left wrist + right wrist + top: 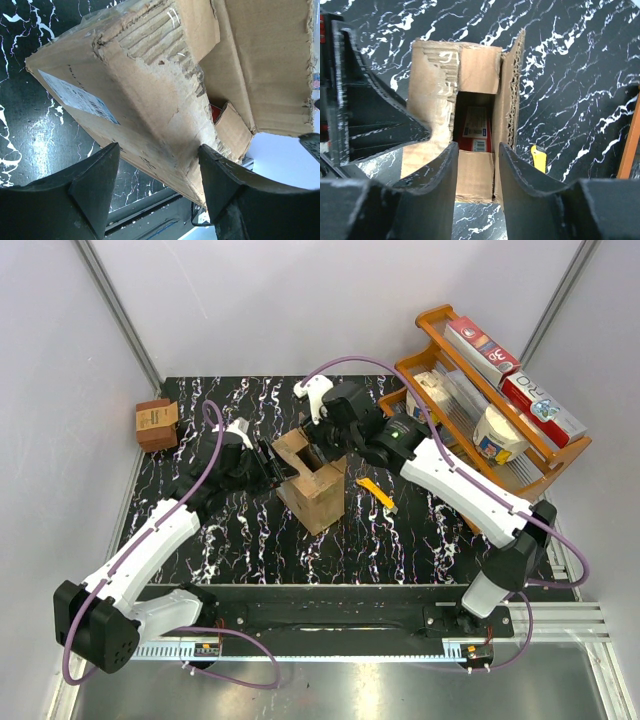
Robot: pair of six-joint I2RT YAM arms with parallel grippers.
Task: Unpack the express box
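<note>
1. Top external view: the express box (318,495) stands in the middle of the counter (250,540), which is black with white marbling and has pale walls (300,300) around it. The left gripper (268,462) is at the box's left side and the right gripper (318,438) is over its open top. Only this view shows a small brown box (157,423) at the far left corner and an orange rack (440,318) holding boxed goods (483,348) on the right. A yellow tool (377,492) lies just right of the express box.
2. Left wrist view: the left gripper is spread wide, with the box's lower edge running between its fingers. I cannot tell whether they touch the cardboard. Only this view shows the white label (80,97) on a side wall.
3. Right wrist view: this alone looks down the opening, where a red pack (475,131) lies inside. The right gripper is narrowed to a small gap at the opening's near end. I cannot tell whether it pinches anything.
</note>
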